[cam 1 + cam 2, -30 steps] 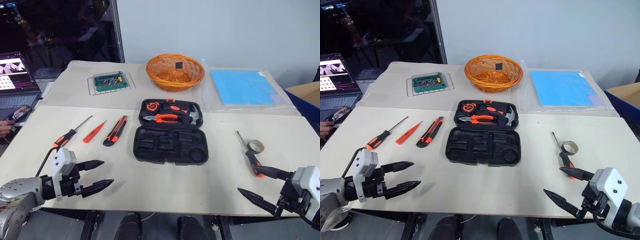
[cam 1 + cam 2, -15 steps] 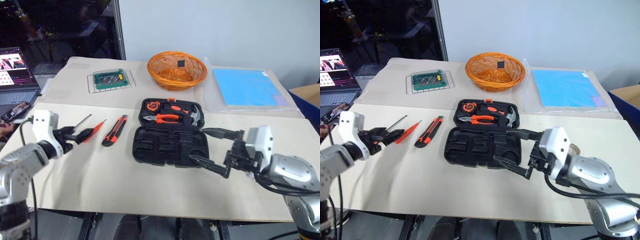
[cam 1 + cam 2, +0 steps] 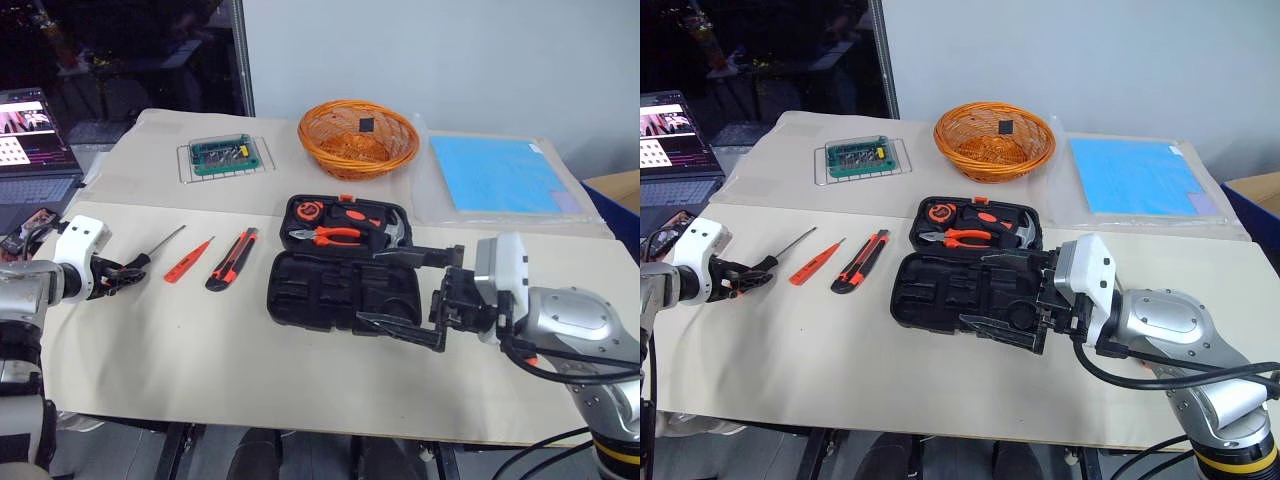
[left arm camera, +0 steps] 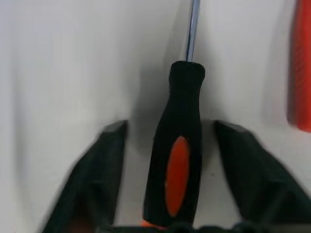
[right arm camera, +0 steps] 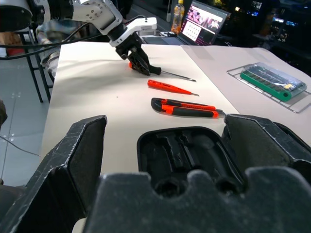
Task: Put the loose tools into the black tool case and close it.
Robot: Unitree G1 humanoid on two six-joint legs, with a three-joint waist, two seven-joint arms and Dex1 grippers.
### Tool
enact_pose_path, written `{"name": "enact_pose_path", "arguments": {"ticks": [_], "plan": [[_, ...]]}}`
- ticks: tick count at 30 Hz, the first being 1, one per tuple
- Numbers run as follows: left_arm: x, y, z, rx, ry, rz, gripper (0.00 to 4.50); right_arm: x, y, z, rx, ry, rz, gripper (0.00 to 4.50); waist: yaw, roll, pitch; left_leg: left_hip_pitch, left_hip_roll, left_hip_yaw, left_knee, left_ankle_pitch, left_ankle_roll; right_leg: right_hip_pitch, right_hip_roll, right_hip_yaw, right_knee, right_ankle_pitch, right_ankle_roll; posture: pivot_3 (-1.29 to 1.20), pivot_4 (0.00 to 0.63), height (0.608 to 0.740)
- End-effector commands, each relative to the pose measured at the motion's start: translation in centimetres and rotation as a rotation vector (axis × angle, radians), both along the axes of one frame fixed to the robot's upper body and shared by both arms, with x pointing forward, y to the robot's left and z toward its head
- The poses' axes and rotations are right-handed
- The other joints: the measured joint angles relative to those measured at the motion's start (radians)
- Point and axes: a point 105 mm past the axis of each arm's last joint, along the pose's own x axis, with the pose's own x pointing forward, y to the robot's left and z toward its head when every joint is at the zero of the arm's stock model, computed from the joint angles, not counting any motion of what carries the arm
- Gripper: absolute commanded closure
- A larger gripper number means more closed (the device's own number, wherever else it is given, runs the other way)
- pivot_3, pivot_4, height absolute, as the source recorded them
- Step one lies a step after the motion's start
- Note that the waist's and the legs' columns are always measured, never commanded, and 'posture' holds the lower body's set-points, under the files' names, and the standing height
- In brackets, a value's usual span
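I see the black tool case [image 3: 345, 262] lying open mid-surface. Left of it lie the utility knife [image 3: 231, 259], the small orange screwdriver [image 3: 188, 260] and, farthest out, the black-handled screwdriver [image 4: 178, 160]. My left end effector [image 3: 120, 278] straddles that handle, fingers [image 4: 102, 170] narrowed but not touching it. My right end effector [image 3: 405, 290] hovers wide over the case's right side.
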Motion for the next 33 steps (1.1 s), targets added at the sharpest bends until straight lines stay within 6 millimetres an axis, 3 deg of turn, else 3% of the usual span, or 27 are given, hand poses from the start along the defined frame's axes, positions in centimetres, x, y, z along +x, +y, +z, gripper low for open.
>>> {"name": "enact_pose_path", "arguments": {"ticks": [1, 4, 7, 10, 14, 16, 21, 26, 33], "plan": [[0.5, -1.0, 2.0, -0.029, -0.089, -0.091, 3.42, -0.4, -0.3, 0.9, 0.020, -0.044, -0.027, 0.00, 0.000, 0.000, 0.000, -0.001, 0.000, 0.000, 0.001, 0.000, 0.000, -0.001, 0.000, 0.000, 0.003, 0.000, 0.000, 0.00, 0.150, 0.740], [0.3, -4.5, 6.7, -0.155, -0.264, -0.291, 3.63, -0.3, -1.0, 0.7, 0.039, -0.041, -0.081, 0.00, 0.001, -0.003, 0.001, -0.001, 0.000, 0.000, 0.002, 0.000, 0.000, -0.002, 0.001, 0.000, 0.005, 0.000, 0.000, 0.00, 0.150, 0.740], [-1.0, -8.5, 8.7, -0.141, -0.260, -0.514, 3.63, -0.2, -2.5, 0.3, 0.068, -0.030, -0.182, 0.00, 0.004, -0.007, 0.001, -0.001, 0.000, -0.001, 0.004, 0.000, 0.000, -0.001, 0.000, 0.000, 0.006, 0.000, 0.000, 0.00, 0.150, 0.740], [-1.7, -14.4, 9.3, -0.096, -0.217, -0.780, 3.63, -0.8, -4.5, -0.7, 0.055, -0.013, -0.309, 0.00, 0.004, -0.008, 0.001, -0.002, 0.000, -0.001, 0.008, 0.000, 0.000, 0.001, -0.001, 0.000, 0.006, 0.000, 0.001, 0.00, 0.150, 0.740], [0.2, -21.5, 8.2, -0.029, -0.163, -0.987, 3.63, -1.8, -7.0, -1.5, 0.024, 0.013, -0.446, 0.00, 0.028, -0.007, 0.000, -0.002, 0.000, -0.001, 0.014, 0.000, 0.001, 0.004, 0.001, 0.000, 0.008, -0.001, 0.002, 0.00, 0.150, 0.740], [1.0, -24.2, 7.4, 0.003, -0.132, -1.065, 3.63, -2.4, -7.9, -1.9, -0.007, 0.028, -0.486, 0.00, 0.030, -0.007, 0.000, -0.001, -0.001, -0.004, 0.016, 0.001, 0.003, 0.010, 0.003, 0.000, 0.007, -0.002, 0.004, 0.00, 0.150, 0.740], [2.7, -27.7, 4.8, 0.117, -0.070, -1.207, 3.63, -3.5, -9.0, -2.0, -0.037, 0.040, -0.550, 0.00, -0.004, -0.007, 0.000, 0.001, -0.001, -0.004, 0.020, 0.001, 0.004, 0.013, 0.003, 0.003, 0.004, -0.005, 0.003, 0.00, 0.150, 0.740], [4.4, -29.4, 2.8, 0.178, -0.036, -1.198, 3.63, -4.1, -8.5, -1.8, -0.038, 0.026, -0.568, 0.00, -0.007, -0.006, 0.000, 0.001, -0.001, -0.006, 0.019, 0.002, 0.004, 0.013, 0.004, 0.003, 0.005, -0.005, 0.004, 0.00, 0.150, 0.740], [5.7, -29.2, 1.1, 0.346, -0.012, -1.195, 3.63, -4.5, -7.5, -1.4, -0.023, 0.010, -0.574, 0.00, -0.002, -0.007, 0.000, -0.001, -0.002, -0.007, 0.019, 0.001, 0.005, 0.013, 0.003, 0.003, 0.004, -0.001, 0.010, 0.00, 0.150, 0.740]]}}
